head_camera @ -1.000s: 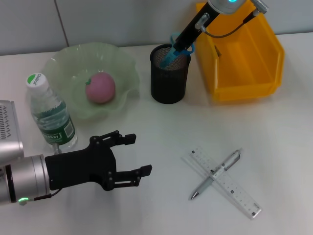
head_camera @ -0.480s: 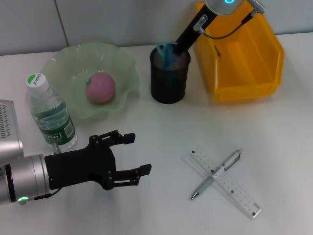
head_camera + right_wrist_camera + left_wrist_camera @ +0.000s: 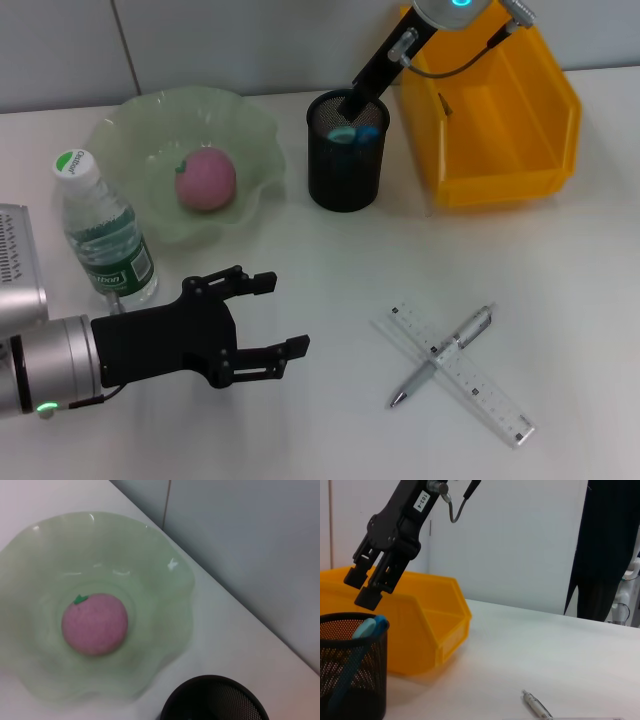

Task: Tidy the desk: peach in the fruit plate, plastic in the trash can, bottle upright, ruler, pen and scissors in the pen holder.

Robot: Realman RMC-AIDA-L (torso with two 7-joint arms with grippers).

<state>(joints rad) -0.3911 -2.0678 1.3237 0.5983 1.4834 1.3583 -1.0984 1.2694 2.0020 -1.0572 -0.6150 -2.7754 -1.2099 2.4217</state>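
The blue-handled scissors (image 3: pixel 356 133) stand inside the black mesh pen holder (image 3: pixel 345 175), handles up (image 3: pixel 368 628). My right gripper (image 3: pixel 352 104) hovers just above the holder's rim, open and holding nothing (image 3: pixel 364 586). The pink peach (image 3: pixel 205 180) lies in the green fruit plate (image 3: pixel 250 130) at the back left. An upright bottle (image 3: pixel 102 230) stands at the left. The clear ruler (image 3: pixel 478 390) and silver pen (image 3: pixel 445 352) lie crossed at the front right. My left gripper (image 3: pixel 282 316) rests open at the front left. Some plastic is in view.
A yellow bin (image 3: pixel 500 180) stands at the back right, right beside the pen holder. The right wrist view looks down on the peach (image 3: pixel 95 624), the plate (image 3: pixel 165 580) and the holder's rim (image 3: pixel 215 682).
The scissors left my right gripper and dropped down into the pen holder. The right gripper opened and moved slightly down. The left arm stayed still.
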